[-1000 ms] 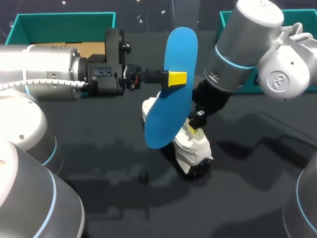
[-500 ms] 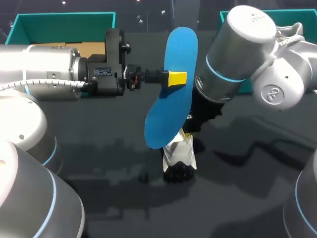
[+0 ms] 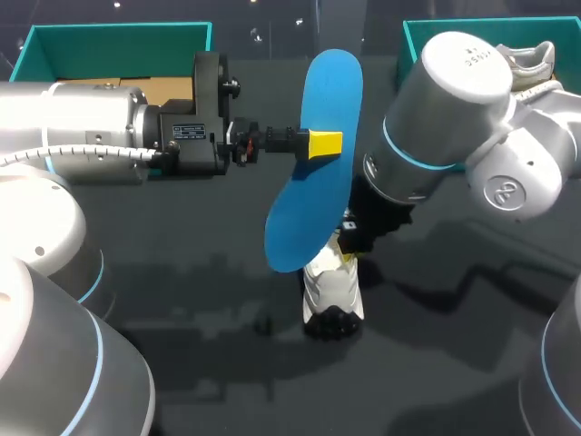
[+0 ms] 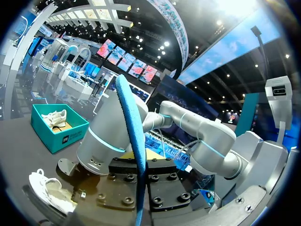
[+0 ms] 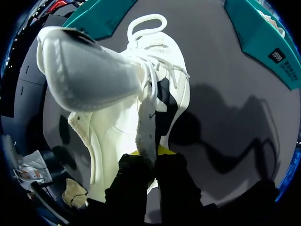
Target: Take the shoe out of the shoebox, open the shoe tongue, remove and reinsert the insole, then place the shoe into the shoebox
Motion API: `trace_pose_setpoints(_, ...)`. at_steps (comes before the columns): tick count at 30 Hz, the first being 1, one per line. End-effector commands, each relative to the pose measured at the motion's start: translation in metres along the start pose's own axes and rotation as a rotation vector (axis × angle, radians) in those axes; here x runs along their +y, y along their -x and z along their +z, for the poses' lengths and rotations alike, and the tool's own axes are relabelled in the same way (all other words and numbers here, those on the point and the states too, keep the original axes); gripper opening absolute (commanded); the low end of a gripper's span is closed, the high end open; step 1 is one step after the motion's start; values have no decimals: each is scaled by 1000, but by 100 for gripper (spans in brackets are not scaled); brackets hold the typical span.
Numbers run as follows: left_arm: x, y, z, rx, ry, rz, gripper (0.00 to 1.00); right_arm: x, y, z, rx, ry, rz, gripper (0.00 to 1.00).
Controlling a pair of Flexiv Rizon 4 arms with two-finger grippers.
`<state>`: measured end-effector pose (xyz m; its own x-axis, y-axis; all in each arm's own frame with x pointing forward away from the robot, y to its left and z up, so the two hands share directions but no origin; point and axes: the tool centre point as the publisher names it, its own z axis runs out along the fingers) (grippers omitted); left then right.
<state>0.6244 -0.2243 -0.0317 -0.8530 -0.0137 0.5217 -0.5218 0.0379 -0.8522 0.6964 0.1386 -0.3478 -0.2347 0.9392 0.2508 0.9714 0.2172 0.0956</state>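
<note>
A dark grey table [image 3: 182,363] is carrying the left teal cardboard shoebox [image 3: 118,38] and the right teal cardboard shoebox [image 3: 427,32] at its far corners. In the head view, the left gripper [image 3: 320,143] is clamping a flat blue foam insole [image 3: 318,182] upright in the air. The insole is hanging just above and beside the white lace-up sneaker [image 3: 333,292], which is held by the right gripper [image 3: 352,243].

From the left wrist, the insole [image 4: 134,136] is running edge-on between that gripper's closed fingers, and the sneaker [image 4: 49,192] is lying lower and off to one side.

From the right wrist, the right gripper [image 5: 148,151] seems to be pinching the sneaker [image 5: 117,94] by its tongue, with its fingers nearly together.
</note>
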Motion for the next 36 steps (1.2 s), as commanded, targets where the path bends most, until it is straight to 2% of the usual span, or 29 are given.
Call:
trace_pose_setpoints(1, 1, 0, 2, 0, -3, 0, 0, -6, 3, 6, 9, 17, 17, 0)
trace_pose_setpoints(15, 1, 0, 2, 0, -3, 0, 0, -21, 6, 7, -10, 64, 103, 0)
trace_pose_setpoints(36, 1, 0, 2, 0, -3, 0, 0, -16, 20, 23, 68, 40, 63, 0)
